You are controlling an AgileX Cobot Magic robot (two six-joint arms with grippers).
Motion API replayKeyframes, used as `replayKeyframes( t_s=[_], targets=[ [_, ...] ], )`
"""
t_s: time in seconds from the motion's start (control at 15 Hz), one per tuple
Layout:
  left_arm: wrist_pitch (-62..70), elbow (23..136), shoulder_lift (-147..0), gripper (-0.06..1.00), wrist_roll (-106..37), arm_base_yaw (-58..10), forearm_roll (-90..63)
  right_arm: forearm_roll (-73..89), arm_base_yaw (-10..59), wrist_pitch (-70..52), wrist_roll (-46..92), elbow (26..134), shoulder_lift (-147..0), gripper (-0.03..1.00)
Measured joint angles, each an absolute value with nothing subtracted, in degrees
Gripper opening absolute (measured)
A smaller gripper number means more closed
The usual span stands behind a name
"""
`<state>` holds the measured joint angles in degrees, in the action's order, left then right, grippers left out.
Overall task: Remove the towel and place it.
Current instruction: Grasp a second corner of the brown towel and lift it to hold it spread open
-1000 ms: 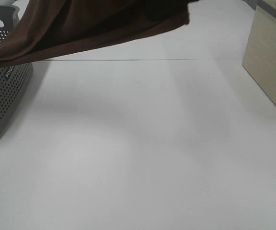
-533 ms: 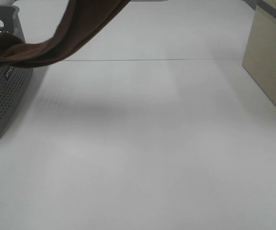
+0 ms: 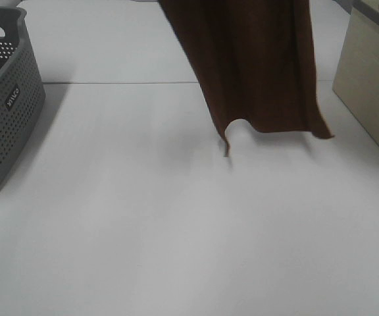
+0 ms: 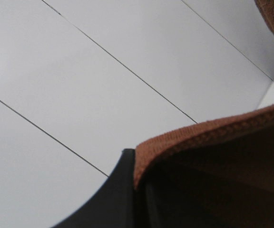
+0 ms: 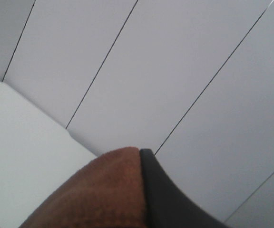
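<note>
The dark brown towel point(image 3: 255, 66) hangs from above the top edge of the exterior high view, at centre-right. Its lower hem point(image 3: 275, 128) floats just above the white table point(image 3: 176, 237). Neither gripper shows in that view. In the left wrist view one dark finger point(image 4: 113, 199) of my left gripper point(image 4: 139, 173) presses against the towel's hem point(image 4: 213, 137). In the right wrist view one dark finger point(image 5: 170, 199) of my right gripper point(image 5: 142, 161) lies against the towel point(image 5: 99, 194). Both grippers hold the cloth up. No white tag shows.
A grey perforated basket point(image 3: 5, 112) stands at the table's left edge. A beige box point(image 3: 374, 79) stands at the right edge. A thin seam point(image 3: 124, 83) crosses the table at the back.
The towel has swung from the left, where it draped over the basket, to centre-right. It has come free of the basket and now hangs at a slant.
</note>
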<state>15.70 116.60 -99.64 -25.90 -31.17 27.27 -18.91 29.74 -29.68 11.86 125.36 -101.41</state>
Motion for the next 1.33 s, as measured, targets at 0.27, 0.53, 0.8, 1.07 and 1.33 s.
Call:
replayKeyframes(
  t_s=[0.27,0.53,0.8,1.07,1.33],
  targets=[
    [-11.86,116.60,-107.95,0.00,-25.90,-24.52,27.39,-20.05,23.38,-13.92,4.07,125.36,-107.37,0.01],
    [-20.91,116.60,-112.93,0.00,-25.90,-19.14,24.12,-18.51,22.92,-5.33,2.12,126.34,-113.39,0.01],
    [-26.41,119.46,-118.03,0.00,-25.90,-16.04,22.06,-17.02,22.92,-4.53,1.72,133.56,-119.29,0.01],
    [-26.87,138.14,-130.29,0.00,-22.29,-13.35,21.08,-16.79,21.94,-2.81,1.55,138.94,-124.85,0.01],
    [-24.12,149.89,-139.57,0.00,-19.94,-13.35,21.31,-15.99,19.77,-2.69,1.49,139.11,-126.91,0.01]
  ],
)
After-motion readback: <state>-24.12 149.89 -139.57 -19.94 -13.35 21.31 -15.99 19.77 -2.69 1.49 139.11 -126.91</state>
